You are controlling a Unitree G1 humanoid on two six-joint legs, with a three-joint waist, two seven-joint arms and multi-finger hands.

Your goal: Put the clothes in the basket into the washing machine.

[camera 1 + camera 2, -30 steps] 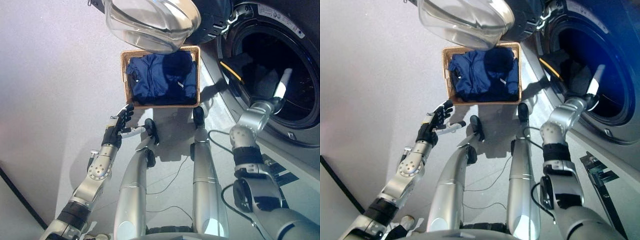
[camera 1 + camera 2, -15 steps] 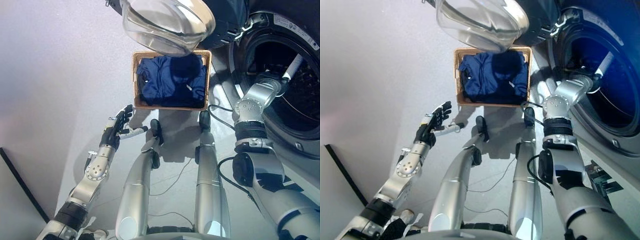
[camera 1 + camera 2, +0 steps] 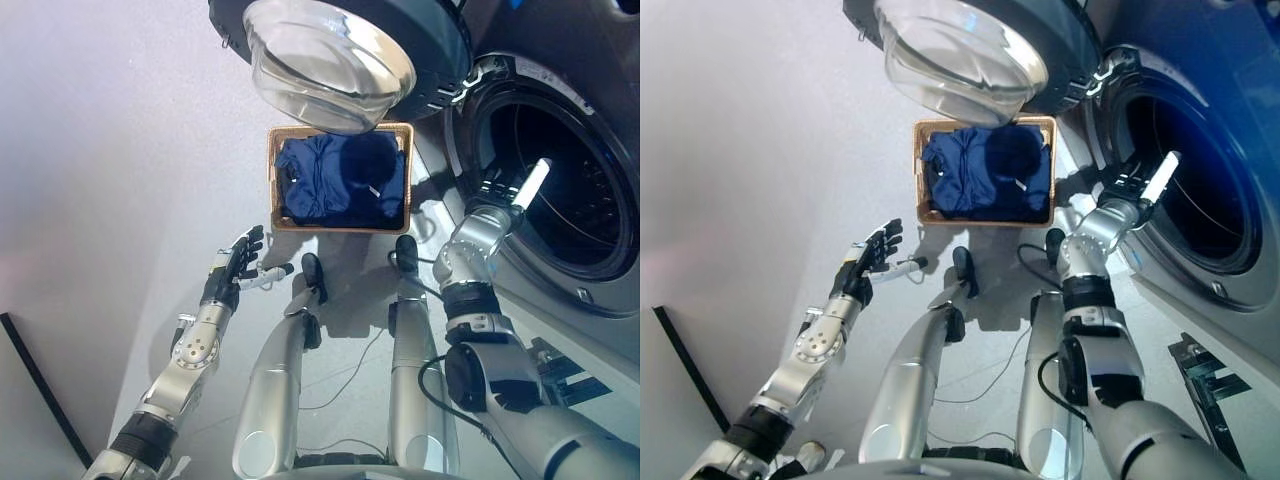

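Observation:
A wicker basket (image 3: 273, 185) stands on the floor beside the washing machine (image 3: 600, 300). It is filled with dark blue clothes (image 3: 335, 180). The machine's round door (image 3: 330, 60) hangs open above the basket, and the dark drum (image 3: 560, 190) shows at the right. My right hand (image 3: 505, 195) is at the drum's near rim with a white-tipped finger held straight; it holds nothing. Lower left of the basket, my left hand (image 3: 232, 270) hovers over the floor, fingers spread and empty, apart from the basket.
The open glass door overhangs the basket's far edge. A black strip (image 3: 30, 390) lies on the grey floor at the lower left. A dark bracket (image 3: 560, 365) sits on the floor under the machine's front.
My right hand has drawn back from inside the drum to its near rim. The view has shifted. The left hand keeps its pose by the basket.

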